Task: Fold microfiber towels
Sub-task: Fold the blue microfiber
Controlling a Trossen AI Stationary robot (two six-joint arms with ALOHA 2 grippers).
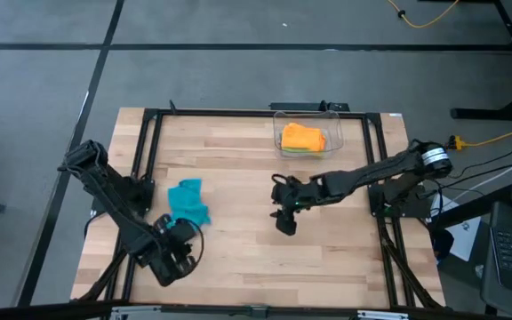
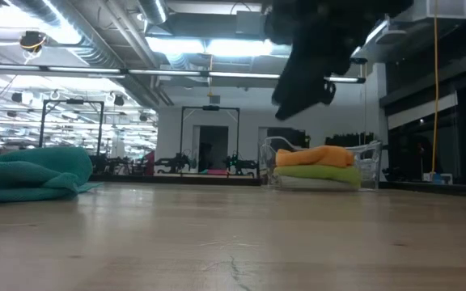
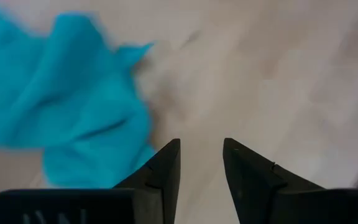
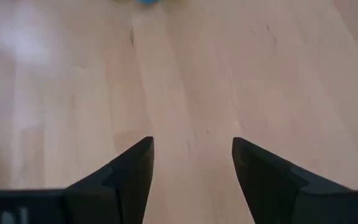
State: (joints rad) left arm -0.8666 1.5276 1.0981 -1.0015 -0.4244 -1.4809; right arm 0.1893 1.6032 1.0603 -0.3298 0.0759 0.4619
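Left hand empty beside teal towel; right hand over bare table

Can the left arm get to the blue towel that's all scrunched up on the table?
Probably yes. The left gripper is open and empty right beside the blue towel, with only bare table between them.

High view: angled down over whole tabletop. Low view: surface level, facing room. Wrist views: close above wood. High and low share teal towel.
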